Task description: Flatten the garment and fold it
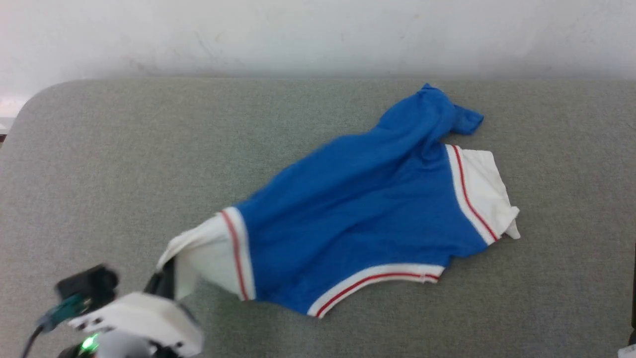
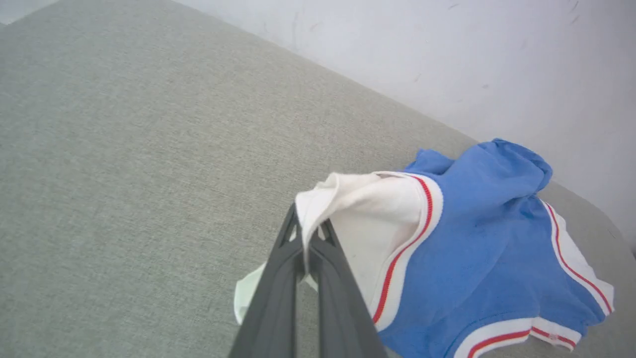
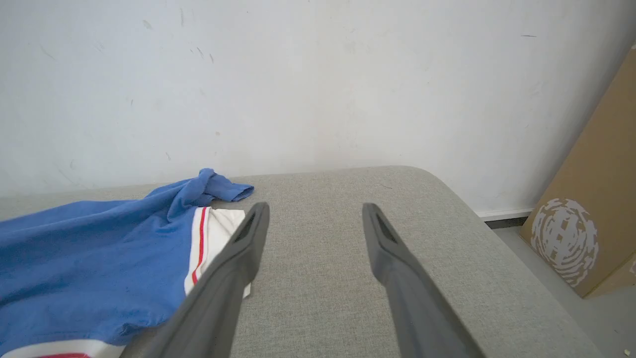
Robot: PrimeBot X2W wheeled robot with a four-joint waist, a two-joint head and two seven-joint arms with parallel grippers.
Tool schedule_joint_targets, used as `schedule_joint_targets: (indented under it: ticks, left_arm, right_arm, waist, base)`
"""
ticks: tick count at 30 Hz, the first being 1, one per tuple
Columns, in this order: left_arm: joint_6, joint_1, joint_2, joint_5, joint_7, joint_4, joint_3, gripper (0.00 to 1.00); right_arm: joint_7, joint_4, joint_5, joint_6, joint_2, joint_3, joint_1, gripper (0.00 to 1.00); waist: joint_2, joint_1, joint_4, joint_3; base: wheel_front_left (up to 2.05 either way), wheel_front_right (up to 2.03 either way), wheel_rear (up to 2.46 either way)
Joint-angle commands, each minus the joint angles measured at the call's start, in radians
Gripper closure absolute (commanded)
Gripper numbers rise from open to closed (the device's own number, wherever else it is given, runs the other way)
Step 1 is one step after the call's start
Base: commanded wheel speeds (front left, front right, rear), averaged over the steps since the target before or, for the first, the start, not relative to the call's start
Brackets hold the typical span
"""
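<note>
The garment (image 1: 362, 209), a bright blue jersey with white sleeves and red-striped white trim, lies crumpled across the middle of the grey surface (image 1: 99, 164). My left gripper (image 1: 166, 276) at the lower left is shut on the edge of its near white sleeve (image 1: 206, 253), lifting it a little. In the left wrist view the two dark fingers (image 2: 278, 293) pinch the white sleeve cloth (image 2: 367, 209) at my left gripper (image 2: 304, 226). My right gripper (image 3: 315, 211) stands open above bare surface, just right of the garment's (image 3: 89, 258) other white sleeve (image 3: 221, 228). No print shows on the garment.
A white wall (image 1: 318, 35) rises behind the padded grey surface, whose rounded corner (image 1: 44, 94) shows at the far left. In the right wrist view a brown cardboard box (image 3: 591, 199) leans by the wall on the floor past the surface's right edge.
</note>
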State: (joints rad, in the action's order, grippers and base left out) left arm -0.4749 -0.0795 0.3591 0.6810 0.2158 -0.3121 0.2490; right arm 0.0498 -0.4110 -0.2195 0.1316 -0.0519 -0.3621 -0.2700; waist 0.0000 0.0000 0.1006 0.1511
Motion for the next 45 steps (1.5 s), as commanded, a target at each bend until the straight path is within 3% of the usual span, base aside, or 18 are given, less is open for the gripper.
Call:
schedule_joint_targets:
  ticks: [1,6,11,15,19,25,30,41,42,43,44,45]
  left_arm:
    - [-0.02,-0.045,0.015,0.006,-0.012,-0.018,-0.034,1.0]
    - [-0.064,-0.177,0.045,0.025,-0.047,-0.094,-0.144,1.0]
    - [-0.04,-0.173,0.036,0.037,-0.049,-0.138,-0.123,1.0]
    - [-0.019,-0.114,0.024,0.028,-0.048,-0.149,-0.081,1.0]
    - [-0.002,-0.052,0.015,0.014,-0.049,-0.156,-0.048,1.0]
    - [0.016,0.022,0.0,-0.006,-0.057,-0.178,-0.011,1.0]
    - [0.032,0.057,-0.009,-0.013,-0.062,-0.19,0.014,1.0]
    - [0.044,0.073,-0.028,-0.009,-0.072,-0.175,0.037,1.0]
    - [0.044,0.074,-0.029,-0.008,-0.073,-0.173,0.038,1.0]
    - [0.045,0.075,-0.032,-0.006,-0.073,-0.171,0.039,1.0]
    - [0.045,0.075,-0.033,-0.004,-0.073,-0.169,0.039,1.0]
    - [0.045,0.075,-0.034,-0.002,-0.073,-0.167,0.038,1.0]
  right_arm:
    - [0.002,0.003,-0.001,-0.001,0.002,-0.004,-0.002,0.0]
    - [0.016,0.0,0.008,-0.001,0.002,-0.006,-0.006,0.0]
    - [0.062,-0.026,0.056,-0.001,0.002,0.046,0.03,0.0]
    - [0.178,-0.053,0.149,-0.001,-0.006,0.152,0.141,0.0]
    - [0.372,-0.012,0.108,-0.001,-0.091,0.22,0.321,0.0]
    - [0.701,0.14,0.017,-0.001,-0.3,0.322,0.546,0.0]
    - [0.941,0.237,-0.096,-0.001,-0.38,0.368,0.613,0.0]
    - [1.0,0.304,-0.163,-0.001,-0.417,0.395,0.592,0.0]
    - [1.008,0.309,-0.169,-0.001,-0.416,0.397,0.586,0.05]
    - [1.018,0.312,-0.177,-0.001,-0.411,0.395,0.58,0.85]
    - [1.027,0.315,-0.182,-0.001,-0.403,0.386,0.577,1.0]
    - [1.04,0.312,-0.187,-0.001,-0.399,0.387,0.573,1.0]
  waist:
    - [0.0,0.0,0.002,0.002]
    - [0.0,0.0,0.019,0.016]
    - [0.0,0.0,0.038,0.04]
    - [0.0,0.0,0.039,0.081]
    - [0.0,0.0,0.038,0.129]
    - [0.0,0.0,0.059,0.206]
    - [0.0,0.0,0.093,0.251]
    - [0.0,0.0,0.144,0.292]
    - [0.0,0.0,0.145,0.293]
    - [0.0,0.0,0.146,0.293]
    - [0.0,0.0,0.145,0.292]
    - [0.0,0.0,0.142,0.289]
  base:
    - [0.0,0.0,0.0]
    - [0.0,0.0,0.0]
    - [0.0,0.0,0.0]
    - [0.0,0.0,0.0]
    - [0.0,0.0,0.0]
    - [0.0,0.0,0.0]
    - [0.0,0.0,0.0]
    - [0.0,0.0,0.0]
    - [0.0,0.0,0.0]
    - [0.0,0.0,0.0]
    - [0.0,0.0,0.0]
    - [0.0,0.0,0.0]
